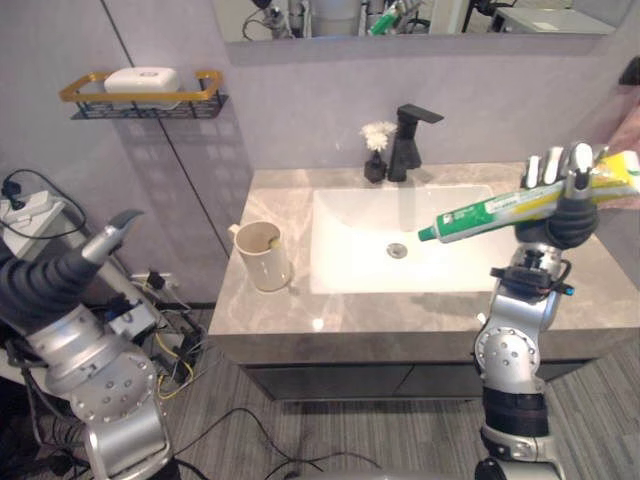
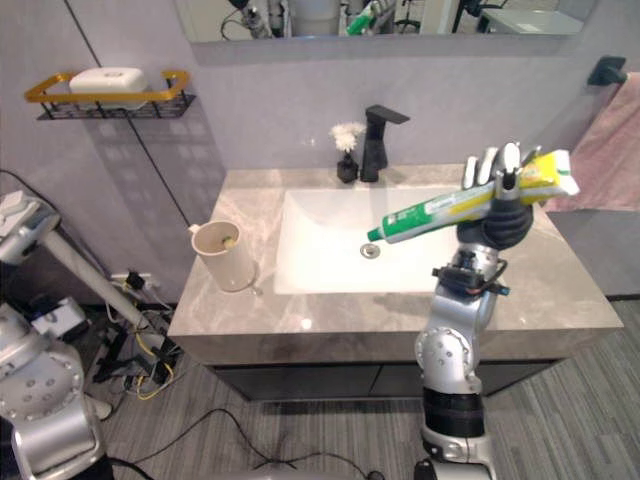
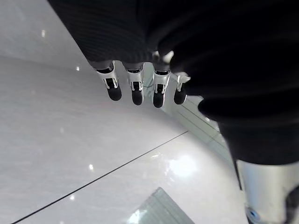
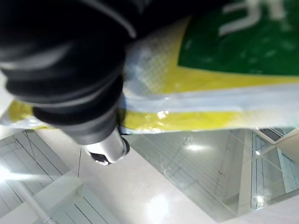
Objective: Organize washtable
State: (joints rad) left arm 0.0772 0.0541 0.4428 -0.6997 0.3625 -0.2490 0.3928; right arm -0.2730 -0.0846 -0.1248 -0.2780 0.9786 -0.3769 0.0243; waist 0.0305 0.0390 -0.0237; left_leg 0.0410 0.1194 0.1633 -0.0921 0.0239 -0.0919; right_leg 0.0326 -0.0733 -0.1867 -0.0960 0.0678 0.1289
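The toothpaste tube [image 1: 520,205] is hanging in the air over the right part of the sink [image 1: 350,262], lying nearly level with its green cap end pointing towards the robot's left. The right hand [image 1: 568,218] is clasping it near the flat tail, fingers curled round it. The cup [image 1: 262,255] is standing on the washtable [image 1: 400,315] just left of the basin; something yellowish is showing inside it, possibly a brush. The left hand [image 3: 135,88] is hanging loose-fingered and empty, off to the left. The tube is probably heading for the cup: cross the basin high, tip it upright over the mouth, and lower gently, since the light cup may topple.
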